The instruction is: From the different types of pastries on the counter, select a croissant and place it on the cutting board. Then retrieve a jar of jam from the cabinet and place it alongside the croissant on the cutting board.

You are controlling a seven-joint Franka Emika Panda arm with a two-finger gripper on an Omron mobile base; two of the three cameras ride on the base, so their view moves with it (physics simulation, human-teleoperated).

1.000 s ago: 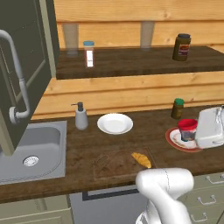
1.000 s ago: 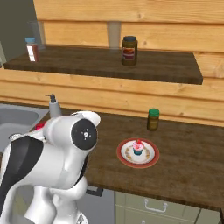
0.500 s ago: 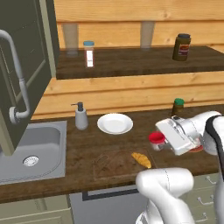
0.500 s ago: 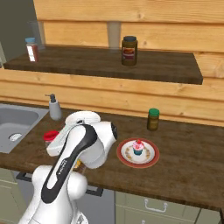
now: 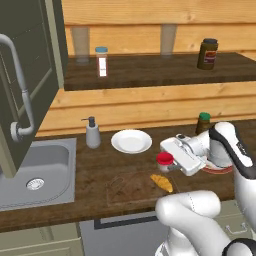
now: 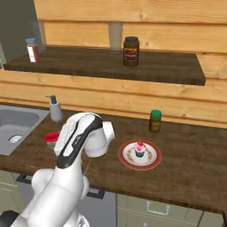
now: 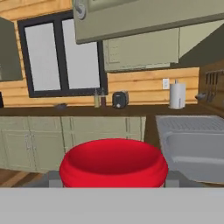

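- Gripper (image 5: 169, 163) is clamped on a red-lidded jam jar (image 5: 164, 160), carried sideways above the counter (image 5: 100, 172); in the hand view the red lid (image 7: 113, 165) sits between the tips, so I read it as held.
- Croissant (image 5: 162, 182) lies on the cutting board (image 5: 125, 186), toward its right part (board outline is faint against the dark wood, so I judge its edges loosely).
- Risk: the jar hangs just up and beside the croissant. If I lower it straight down, it could land on the pastry or nudge it off the board.
- Risk: the jar is held upright above the counter. Released like that, it could tip and roll across the board toward the sink (image 5: 35, 172).
- Risk: the white plate (image 5: 131, 141) and soap dispenser (image 5: 92, 133) stand near; a wide swing left could clip them.
- The cupcake plate (image 6: 139, 154) sits close behind the forearm; elbow sweep could catch it.
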